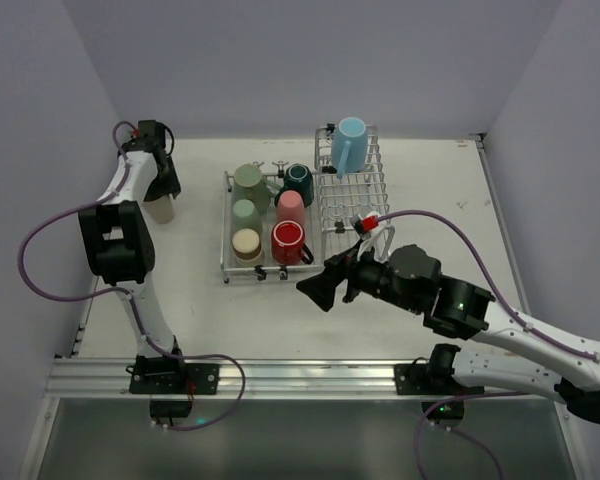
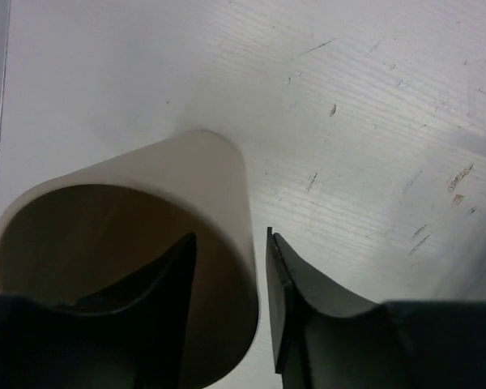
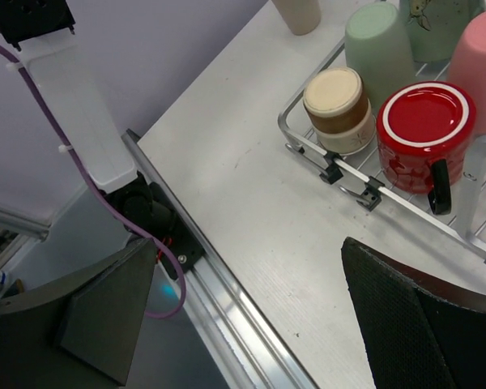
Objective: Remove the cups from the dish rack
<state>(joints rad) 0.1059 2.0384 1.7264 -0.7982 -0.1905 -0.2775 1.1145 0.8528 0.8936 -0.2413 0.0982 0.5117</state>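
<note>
A beige cup (image 1: 161, 210) stands upright on the table left of the dish rack (image 1: 224, 228). My left gripper (image 1: 160, 193) is over it. In the left wrist view the left gripper (image 2: 231, 235) straddles the wall of the beige cup (image 2: 186, 178), one finger inside and the other just outside with a thin gap. The rack's flat part holds sage green (image 1: 248, 180), dark teal (image 1: 299, 181), pink (image 1: 291, 207), light green (image 1: 245, 213), tan (image 1: 246, 243) and red (image 1: 289, 240) cups. A light blue cup (image 1: 348, 143) hangs on the raised part. My right gripper (image 1: 325, 290) is open and empty in front of the rack.
The right wrist view shows the right gripper (image 3: 249, 243) open above bare table, with the red mug (image 3: 425, 130), the tan cup (image 3: 338, 105) and the rack's front rim (image 3: 308, 150) ahead. The table's aluminium front rail (image 3: 227, 324) and the left arm's base (image 3: 146, 215) lie below it.
</note>
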